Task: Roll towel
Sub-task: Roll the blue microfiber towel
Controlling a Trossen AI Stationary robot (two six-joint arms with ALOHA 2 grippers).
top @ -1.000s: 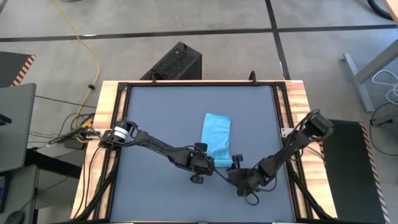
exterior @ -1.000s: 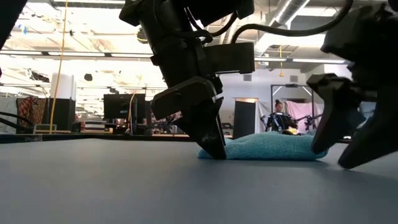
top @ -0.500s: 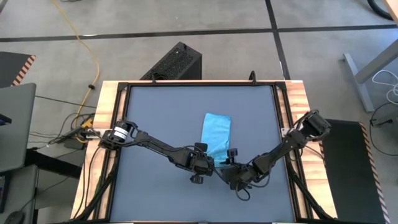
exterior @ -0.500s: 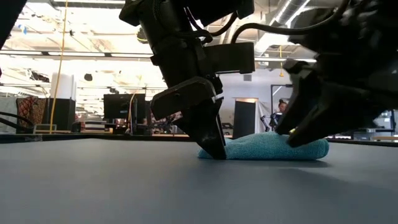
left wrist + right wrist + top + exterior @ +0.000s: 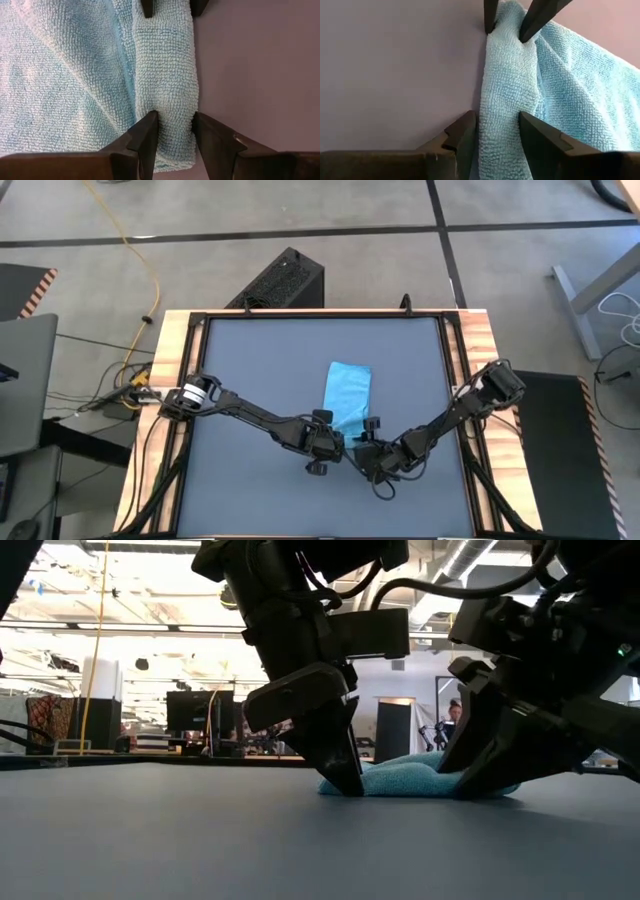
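The left gripper (image 5: 172, 132) fingers stand part open with the rolled edge of the towel (image 5: 70, 75) between them; the right gripper (image 5: 497, 131) fingers are part open around the same fold, opposite.

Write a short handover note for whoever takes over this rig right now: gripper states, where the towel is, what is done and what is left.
Left gripper: down at the near end of the towel, fingers part open around a raised fold along its edge.
Right gripper: at the same near end, opposite the left, its fingers part open around the same fold.
Towel: folded into a narrow strip near the middle of the table, lying flat apart from the raised end.
Done: both grippers are at the near edge.
Left: roll the towel away from the arms to its far end; no roll is formed yet.
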